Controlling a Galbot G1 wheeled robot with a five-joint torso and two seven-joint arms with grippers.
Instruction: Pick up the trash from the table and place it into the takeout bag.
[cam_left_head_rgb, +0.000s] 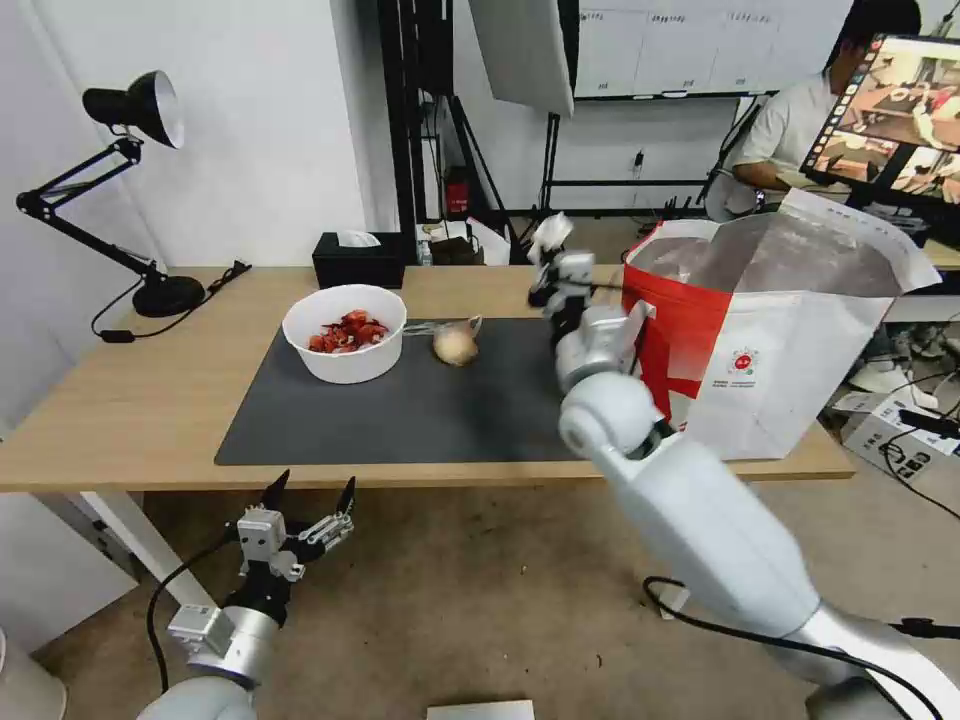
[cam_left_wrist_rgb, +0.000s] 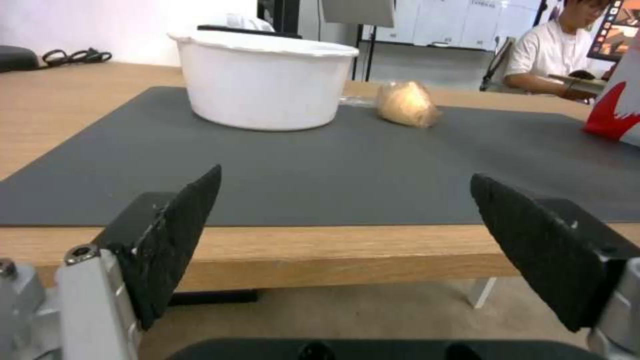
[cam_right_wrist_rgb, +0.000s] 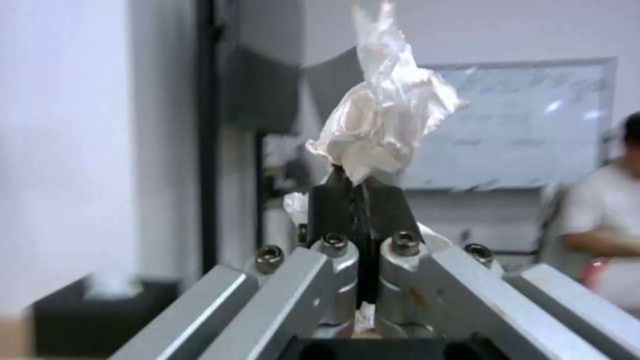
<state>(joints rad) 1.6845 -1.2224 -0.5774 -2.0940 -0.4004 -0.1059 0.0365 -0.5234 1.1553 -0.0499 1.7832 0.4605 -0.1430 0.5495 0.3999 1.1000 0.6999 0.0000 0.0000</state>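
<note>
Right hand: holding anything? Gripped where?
Yes. The right hand is shut on the crumpled tissue, pinching its lower end; the rest sticks out beyond the fingertips. The left hand is open, holding nothing.

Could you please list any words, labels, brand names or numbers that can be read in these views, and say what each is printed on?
None can be read.
Takeout bag: a small round red logo with lines of print beneath, too small to read.
Monitor behind the table: pictures and icons, no legible text.
Whiteboard: faint marks, too blurred to read.
</note>
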